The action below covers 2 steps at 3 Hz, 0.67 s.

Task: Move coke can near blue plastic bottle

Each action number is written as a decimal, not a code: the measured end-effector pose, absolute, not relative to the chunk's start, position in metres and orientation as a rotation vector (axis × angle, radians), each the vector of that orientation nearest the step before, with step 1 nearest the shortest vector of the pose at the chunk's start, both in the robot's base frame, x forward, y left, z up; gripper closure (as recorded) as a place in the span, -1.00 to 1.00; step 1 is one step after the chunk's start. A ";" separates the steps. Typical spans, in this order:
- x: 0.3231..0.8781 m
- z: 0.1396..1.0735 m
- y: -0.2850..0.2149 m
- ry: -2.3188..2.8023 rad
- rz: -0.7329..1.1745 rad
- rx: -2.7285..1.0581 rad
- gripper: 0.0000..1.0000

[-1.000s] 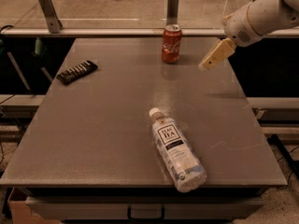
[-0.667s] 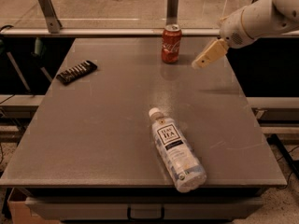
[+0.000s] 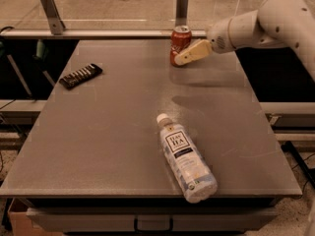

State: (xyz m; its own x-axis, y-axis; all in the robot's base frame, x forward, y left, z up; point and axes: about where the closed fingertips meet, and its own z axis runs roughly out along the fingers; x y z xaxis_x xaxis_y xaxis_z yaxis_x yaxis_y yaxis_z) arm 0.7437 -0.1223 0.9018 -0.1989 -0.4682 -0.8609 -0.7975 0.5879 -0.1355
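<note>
Camera view: my gripper [image 3: 184, 58] is at the coke can [image 3: 179, 38], upper centre by the table's [image 3: 113, 132] far edge; I cannot tell whether it is clamped on it. The can stands well apart from the blue plastic bottle [image 3: 186, 159], which lies lower centre near the front edge. The whole carry is left, and the bare tabletop between them gives room

Grey tabletop [image 3: 118, 132] with 3 items: coke can [image 3: 178, 41] upright at far edge, tool [image 3: 183, 58] just beside it; black packet [image 3: 80, 75] near left edge; blue plastic bottle [image 3: 186, 163] lying toward front edge.
</note>
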 end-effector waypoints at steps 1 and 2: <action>0.760 0.892 -0.103 1.826 0.500 -0.968 -1.00; 0.777 0.884 -0.105 1.814 0.505 -0.897 -0.65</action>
State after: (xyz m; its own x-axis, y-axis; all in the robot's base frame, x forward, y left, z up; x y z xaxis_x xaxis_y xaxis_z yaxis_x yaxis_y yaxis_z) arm 0.7774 -0.1046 0.8841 -0.2165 -0.3472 -0.9125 -0.7690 0.6364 -0.0597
